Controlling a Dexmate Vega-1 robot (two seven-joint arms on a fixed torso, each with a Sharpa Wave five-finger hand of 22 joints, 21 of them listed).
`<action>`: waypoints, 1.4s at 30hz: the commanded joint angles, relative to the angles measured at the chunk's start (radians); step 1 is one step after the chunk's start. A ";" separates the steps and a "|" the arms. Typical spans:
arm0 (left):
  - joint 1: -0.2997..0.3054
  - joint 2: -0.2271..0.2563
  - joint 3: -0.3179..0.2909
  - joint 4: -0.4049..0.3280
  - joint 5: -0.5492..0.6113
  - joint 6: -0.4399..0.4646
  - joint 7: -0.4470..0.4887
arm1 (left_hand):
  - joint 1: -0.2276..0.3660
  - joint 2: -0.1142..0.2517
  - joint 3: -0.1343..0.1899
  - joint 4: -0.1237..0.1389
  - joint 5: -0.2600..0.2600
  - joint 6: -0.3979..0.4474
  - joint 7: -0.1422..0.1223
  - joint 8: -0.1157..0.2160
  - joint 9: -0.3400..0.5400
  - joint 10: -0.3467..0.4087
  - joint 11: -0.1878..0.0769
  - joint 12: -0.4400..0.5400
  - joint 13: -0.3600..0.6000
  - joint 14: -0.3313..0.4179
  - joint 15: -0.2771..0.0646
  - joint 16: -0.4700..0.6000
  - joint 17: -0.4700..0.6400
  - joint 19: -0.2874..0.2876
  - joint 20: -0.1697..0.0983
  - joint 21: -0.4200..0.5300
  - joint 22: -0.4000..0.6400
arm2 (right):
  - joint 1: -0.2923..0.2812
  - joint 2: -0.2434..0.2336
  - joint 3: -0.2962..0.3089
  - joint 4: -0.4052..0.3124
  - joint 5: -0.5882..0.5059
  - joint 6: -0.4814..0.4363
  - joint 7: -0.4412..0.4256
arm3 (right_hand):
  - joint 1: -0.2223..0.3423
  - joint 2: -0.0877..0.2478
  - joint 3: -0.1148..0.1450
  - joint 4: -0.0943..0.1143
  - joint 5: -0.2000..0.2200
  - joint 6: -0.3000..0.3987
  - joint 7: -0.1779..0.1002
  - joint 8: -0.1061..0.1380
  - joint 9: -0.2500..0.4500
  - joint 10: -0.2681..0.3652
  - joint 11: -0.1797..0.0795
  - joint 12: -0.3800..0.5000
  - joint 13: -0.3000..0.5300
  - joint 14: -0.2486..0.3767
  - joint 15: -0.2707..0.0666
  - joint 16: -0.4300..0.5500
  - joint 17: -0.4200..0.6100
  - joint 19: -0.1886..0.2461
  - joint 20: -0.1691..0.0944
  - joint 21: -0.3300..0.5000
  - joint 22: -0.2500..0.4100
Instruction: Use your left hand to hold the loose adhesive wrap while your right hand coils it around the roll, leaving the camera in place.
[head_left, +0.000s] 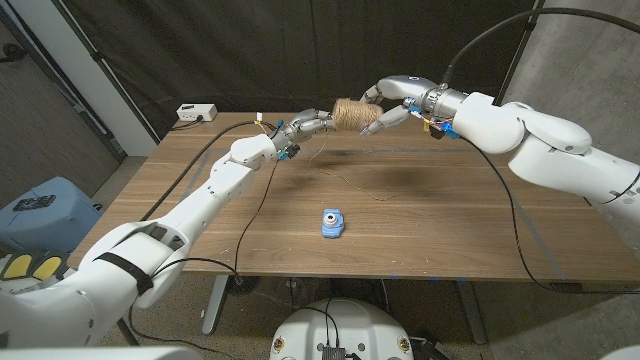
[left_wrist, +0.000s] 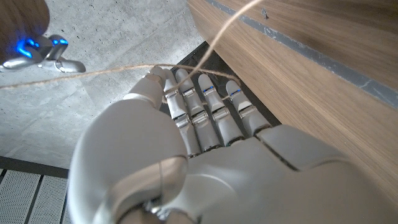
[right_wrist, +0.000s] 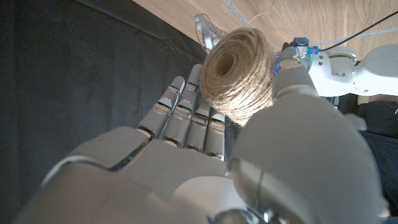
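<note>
The right hand (head_left: 392, 103) is raised above the far edge of the table (head_left: 420, 215), upper centre-right of the head view, and it grips the roll (head_left: 350, 115) of pale brown twine between thumb and fingers. In the right wrist view the roll (right_wrist: 238, 71) sits against the fingers (right_wrist: 186, 118), its hollow core facing the camera, with the thumb pressed on its side.

The left hand (head_left: 305, 125) is just left of the roll in the head view, upper centre, also lifted off the table. Its fingertips reach toward the roll's left end; whether they touch it cannot be told there. In the left wrist view the left hand (left_wrist: 186, 155) has its fingers (left_wrist: 205, 106) lying side by side and stretched out, and a loose strand (left_wrist: 93, 73) of twine runs across their tips, with a second length rising toward the upper right of that frame. Whether the strand is actually pinched or merely draped over the fingertips cannot be told.

A thin loose strand (head_left: 352, 185) also trails down onto the tabletop, curling across the middle of the head view below the roll.

The camera (head_left: 333, 222), small and blue, sits on the table in the lower centre of the head view, well apart from both hands and the roll.

A white box (head_left: 197, 112) rests at the table's far left corner.
</note>
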 joint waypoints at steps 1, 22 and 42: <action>0.057 0.031 -0.020 -0.079 -0.020 0.021 0.013 | 0.002 0.009 -0.003 0.000 0.003 0.000 0.005 -0.002 0.005 0.001 0.002 -0.003 0.005 -0.003 0.003 -0.003 0.001 0.001 0.001 -0.002 0.001 | 0.031 0.032 -0.018 -0.015 -0.024 -0.032 0.018 | 0.063 0.117 0.000 0.004 0.004 0.150 -0.145 0.005 0.004 0.139 -0.135 0.004 0.005 0.011 -0.150 -0.001 0.003 0.008 0.000 0.001 0.004; 0.112 0.066 -0.034 -0.140 -0.044 0.043 -0.009 | 0.002 0.008 -0.003 0.000 0.003 -0.001 0.004 -0.003 0.005 0.000 -0.002 -0.007 0.008 -0.005 0.003 -0.005 0.001 0.001 0.001 -0.002 0.001 | 0.078 0.090 -0.057 -0.024 -0.072 -0.102 0.028 | 0.063 0.117 0.001 0.003 0.004 0.150 -0.147 0.004 0.004 0.138 -0.135 0.001 0.004 0.013 -0.152 -0.006 0.003 0.007 0.000 0.000 0.004; 0.203 0.130 -0.068 -0.266 -0.050 0.090 0.040 | 0.003 0.008 -0.003 0.000 0.002 -0.002 0.003 -0.005 0.006 0.001 0.001 -0.009 0.010 -0.003 0.003 -0.005 0.001 0.001 0.001 -0.002 0.001 | 0.117 0.125 -0.080 0.006 -0.101 -0.110 0.015 | 0.065 0.119 0.000 0.002 0.004 0.152 -0.148 0.004 0.005 0.141 -0.135 0.000 0.006 0.014 -0.152 -0.007 0.006 0.007 -0.001 0.000 0.004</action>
